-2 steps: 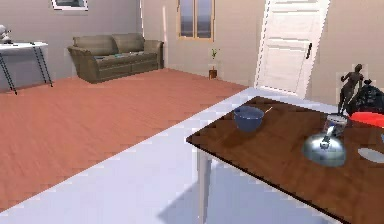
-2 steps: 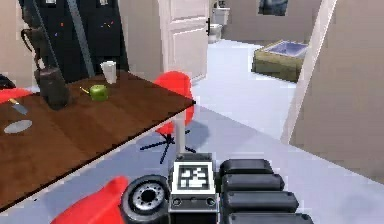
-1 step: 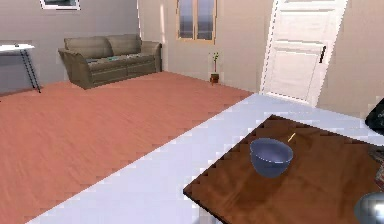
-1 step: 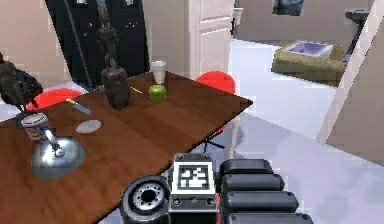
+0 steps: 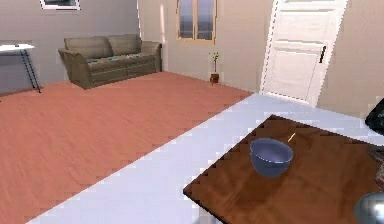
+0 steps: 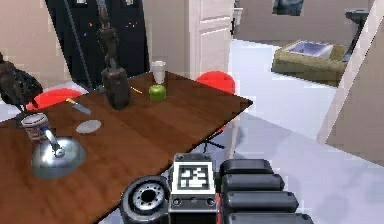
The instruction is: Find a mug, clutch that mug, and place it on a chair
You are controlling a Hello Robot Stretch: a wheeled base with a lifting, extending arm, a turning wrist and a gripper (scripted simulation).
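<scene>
— At the left edge of the arm side view, mid-height, on the dark table [image 6: 150, 125]: a squat pale cylinder with a dark top. We log it as the mug [image 6: 35, 123], likely but not certain; no handle made out.

— Agreed. Second candidate: a white tumbler [image 6: 158, 70], upper middle, just behind a green apple [image 6: 157, 92]. Taller, tapered; we rank it lower.

— Neighbours of the mug: silver bowl [image 6: 55, 155] just below it in the frame, small flat disc [image 6: 88, 126] to its right.

— Gripper [image 6: 146, 198] at the bottom edge, right of its white marker [image 6: 192, 178], floor behind it. We cannot tell how its fingers stand or whether it has hold of anything.

— Step in hand, as we judge it: lining up on the mug. It lies well left of the line of the arm [image 6: 255, 190], so we'd shift the base until the arm points at it, raise above the tabletop, then extend beside the bowl, not over it.

— And the drop: red chair [image 6: 215, 82] at the table's far edge, upper middle; second red chair [image 6: 55, 98] just above the mug in the frame. Either serves.
</scene>
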